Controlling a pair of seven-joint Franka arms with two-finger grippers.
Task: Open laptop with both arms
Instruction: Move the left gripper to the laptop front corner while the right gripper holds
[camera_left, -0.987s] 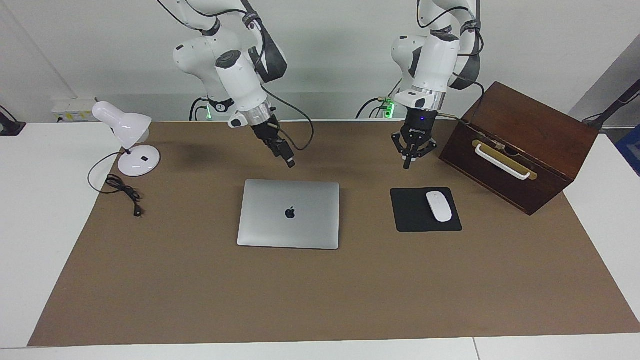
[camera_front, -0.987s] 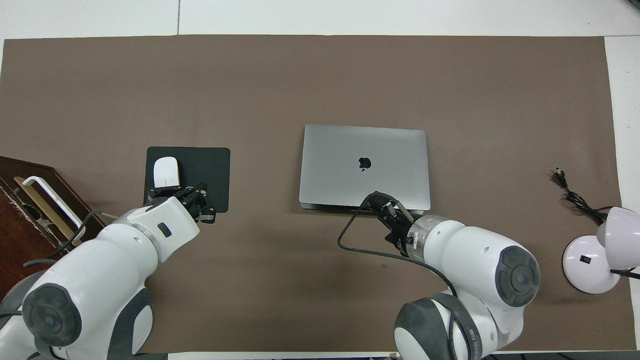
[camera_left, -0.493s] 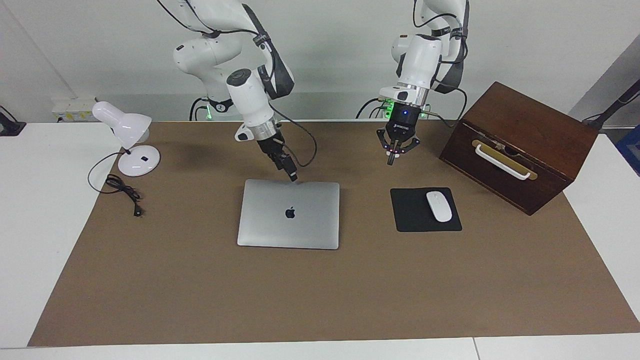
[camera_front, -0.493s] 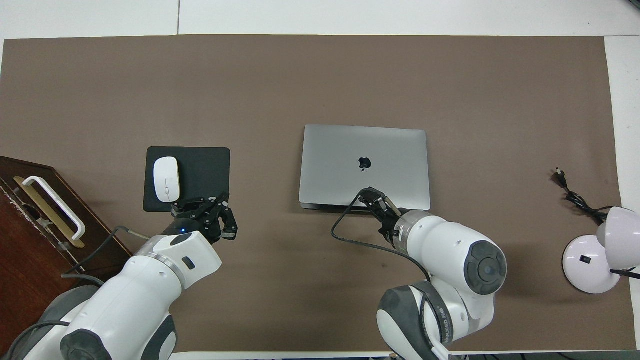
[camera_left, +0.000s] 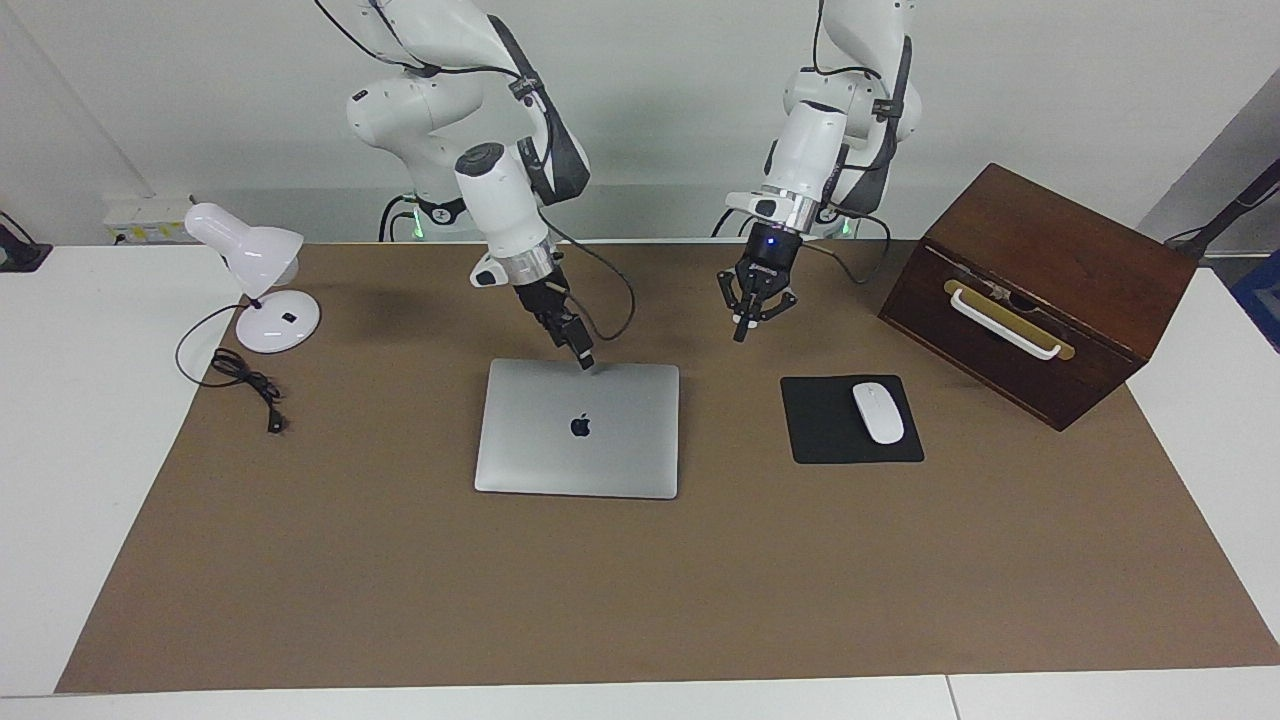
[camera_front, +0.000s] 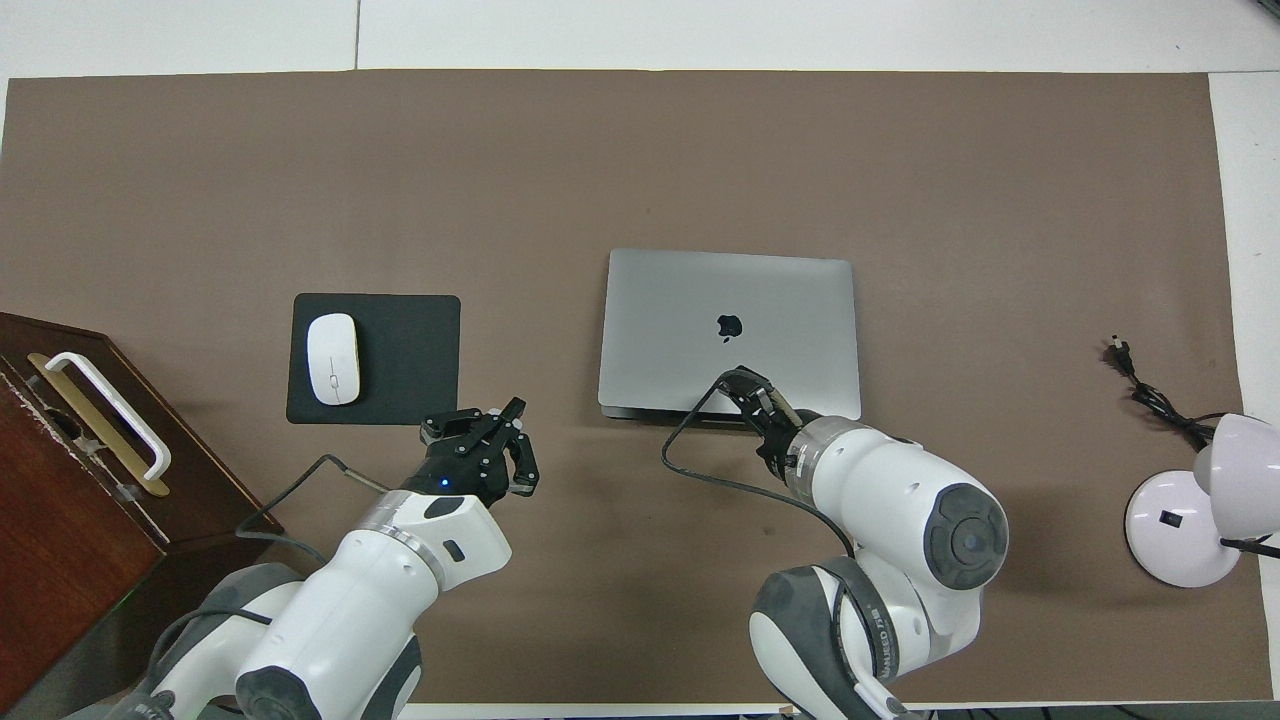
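**White table, brown mat on top**

White table (camera_left: 60, 450) covered by a brown mat (camera_left: 640, 590). On the mat: closed laptop (camera_left: 578, 428) mid-table, black mouse pad (camera_left: 830, 440) beside it, wooden box (camera_left: 1040, 290) toward the left arm's end, white desk lamp (camera_left: 262, 290) and its cord (camera_left: 245, 385) toward the right arm's end.

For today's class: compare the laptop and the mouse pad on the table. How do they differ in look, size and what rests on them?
The laptop is silver-grey with a dark logo; the mouse pad is plain black. The laptop is clearly larger than the mouse pad. A white mouse lies on the mouse pad; at the laptop's edge nearest the robots is only the tip of the right hand. Both are flat rectangles lying on the brown mat.
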